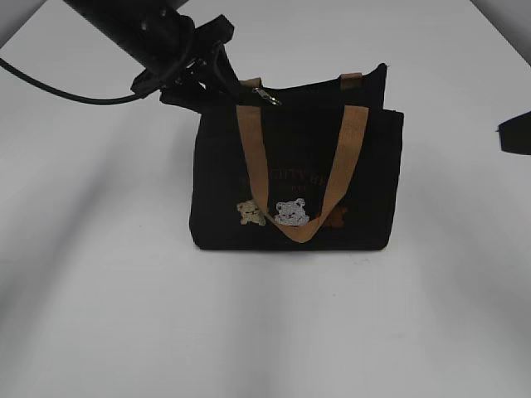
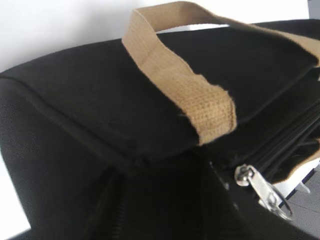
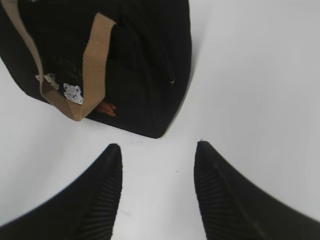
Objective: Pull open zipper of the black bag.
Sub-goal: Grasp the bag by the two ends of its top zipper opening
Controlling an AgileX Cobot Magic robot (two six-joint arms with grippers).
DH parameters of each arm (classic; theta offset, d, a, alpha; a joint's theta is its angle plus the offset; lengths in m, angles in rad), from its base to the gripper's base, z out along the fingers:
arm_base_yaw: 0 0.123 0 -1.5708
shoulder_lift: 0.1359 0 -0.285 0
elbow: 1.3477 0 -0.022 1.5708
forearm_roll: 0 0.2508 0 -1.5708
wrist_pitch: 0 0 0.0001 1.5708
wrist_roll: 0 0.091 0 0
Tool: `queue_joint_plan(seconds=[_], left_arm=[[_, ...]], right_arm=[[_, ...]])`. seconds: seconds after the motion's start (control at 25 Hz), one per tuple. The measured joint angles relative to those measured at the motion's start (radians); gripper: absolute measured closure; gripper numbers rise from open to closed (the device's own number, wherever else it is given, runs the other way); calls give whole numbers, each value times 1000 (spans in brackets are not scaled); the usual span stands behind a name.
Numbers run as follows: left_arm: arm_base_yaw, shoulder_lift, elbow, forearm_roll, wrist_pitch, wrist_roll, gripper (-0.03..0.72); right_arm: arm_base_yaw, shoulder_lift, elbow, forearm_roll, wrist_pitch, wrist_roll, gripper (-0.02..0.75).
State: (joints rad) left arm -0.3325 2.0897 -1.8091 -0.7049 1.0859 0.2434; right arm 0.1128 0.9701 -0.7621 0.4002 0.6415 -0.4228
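Note:
The black bag [image 1: 365, 174] stands upright mid-table, tan handles [image 1: 251, 153] draped over its front and bear patches [image 1: 290, 214] low down. Its zipper [image 2: 292, 142] runs along the top, and the silver pull tab [image 1: 267, 96] [image 2: 264, 191] lies at the left end. My left gripper [image 1: 197, 89] [image 2: 165, 200] is down at that top-left corner, its dark fingers [image 2: 116, 215] standing apart on either side of the bag's [image 2: 90, 115] end fabric, just left of the tab; I cannot see them pressing it. My right gripper [image 3: 157, 150] hangs open over bare table, right of the bag [image 3: 150, 55].
White tabletop [image 1: 99, 298] lies all round the bag. The left arm and its cable [image 1: 50, 87] slant in from the upper left. A dark part of the right arm [image 1: 516, 133] shows at the right edge.

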Motion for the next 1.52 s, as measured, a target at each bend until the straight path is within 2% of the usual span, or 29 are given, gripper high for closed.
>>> queue_joint_plan(seconds=[0.12,0.32,0.4,0.72,1.08,1.16,1.24,1.28,1.4,1.48,1.52], left_arm=[[-7,4,-3,22,-5,-3,400],[-11,4,-4,50,-53,5,620],[-11,4,-5,54,-56,21,679],[-10,-46,-11,85,-52,43,699],[-8,-68,-14,90,-46,46,699],[-8,-67,-14,91,-39,46,688],[-9,-62,-14,91,-18,46,628],[-10,-58,-14,91,-11,46,584],[-13,-45,-14,92,24,46,365],[-16,-38,-14,93,50,46,273],[-18,-34,-14,93,53,46,256]], right_arm=[[61,65,-16,1,-40,-19,367],[144,194,-135,4,-66,-106,367],[173,258,-203,5,-68,-150,367],[294,569,-515,10,-72,-374,367],[343,797,-688,13,-69,-467,366],[344,817,-700,13,-66,-469,346],[344,821,-701,13,-62,-469,314],[345,821,-703,13,-56,-469,300],[346,814,-704,12,-34,-470,283],[346,802,-704,5,-24,-470,281],[346,795,-704,-1,-19,-471,281]])
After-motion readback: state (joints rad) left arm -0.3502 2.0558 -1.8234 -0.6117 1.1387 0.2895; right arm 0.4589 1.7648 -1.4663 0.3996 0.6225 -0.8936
